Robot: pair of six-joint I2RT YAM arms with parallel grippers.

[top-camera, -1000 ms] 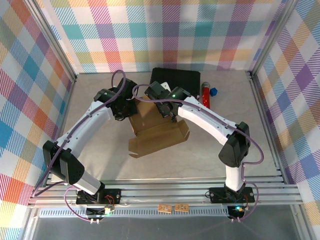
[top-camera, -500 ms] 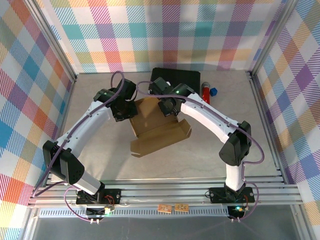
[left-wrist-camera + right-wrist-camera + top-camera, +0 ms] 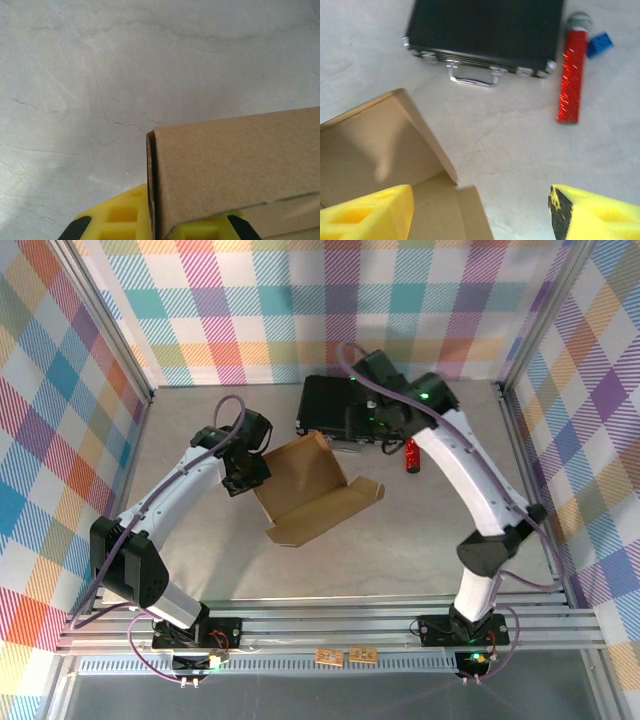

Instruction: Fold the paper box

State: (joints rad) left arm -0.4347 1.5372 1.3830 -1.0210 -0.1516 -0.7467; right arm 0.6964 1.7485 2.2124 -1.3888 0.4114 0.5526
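right gripper (image 3: pixel 480 215): spread, just released and lifted off paper box (image 3: pixel 310 495); left gripper (image 3: pixel 155 227) alone pinching its raised wall, front flaps probably next.

The paper box (image 3: pixel 315 502), plain brown cardboard, sits half-folded, with one panel tilted upward and its flaps spread flat. The left gripper (image 3: pixel 160 227) pinches its edge; the spread right gripper (image 3: pixel 480 212) hangs above it, apart.

Overhead: right arm hides pt of black case (image 3: pixel 325 405) & red mic (image 3: pixel 411 457); left-wrist cam crops paper box (image 3: pixel 235 167) rt & bottom.
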